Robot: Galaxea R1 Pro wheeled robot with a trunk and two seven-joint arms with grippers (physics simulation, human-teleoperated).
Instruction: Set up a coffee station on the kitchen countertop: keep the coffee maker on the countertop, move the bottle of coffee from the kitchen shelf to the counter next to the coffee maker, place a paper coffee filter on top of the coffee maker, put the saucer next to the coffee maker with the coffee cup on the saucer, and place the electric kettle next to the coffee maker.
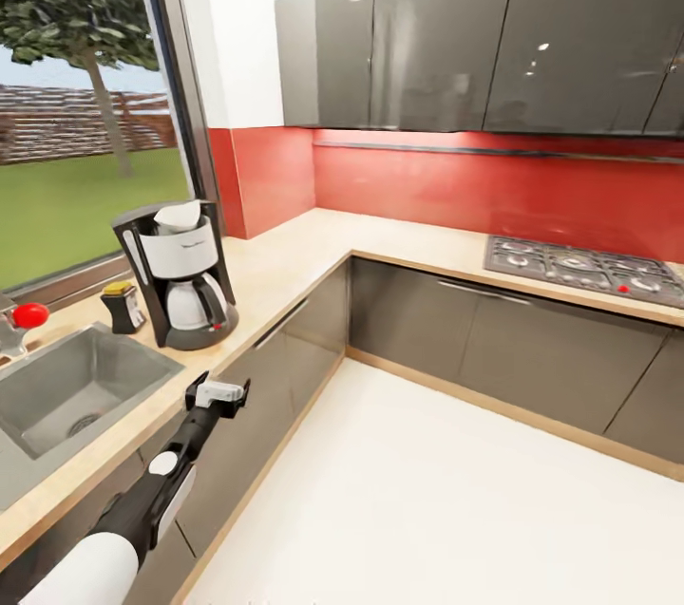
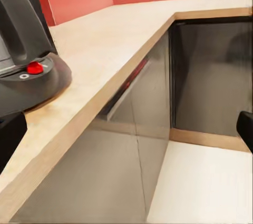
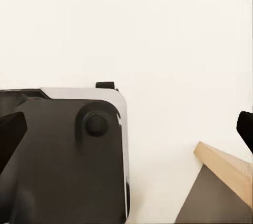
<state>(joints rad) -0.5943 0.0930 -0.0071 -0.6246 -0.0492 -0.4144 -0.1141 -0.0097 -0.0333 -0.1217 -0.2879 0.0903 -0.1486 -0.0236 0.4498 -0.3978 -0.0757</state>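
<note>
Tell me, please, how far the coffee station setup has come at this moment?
Done so far: the coffee maker stands on the countertop, a white paper filter sits on top of it, and the bottle of coffee is beside it, near the sink. In hand: nothing; the left claw is open and empty by the counter edge. Left: saucer, cup and kettle.

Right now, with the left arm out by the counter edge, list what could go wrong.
1. The left end effector hangs open just off the countertop edge, close to the coffee maker; a careless swing could knock the machine.
2. A paper filter seems to sit on top of it; a bump might dislodge it.
3. The small bottle stands near the sink and could tip in.
</note>
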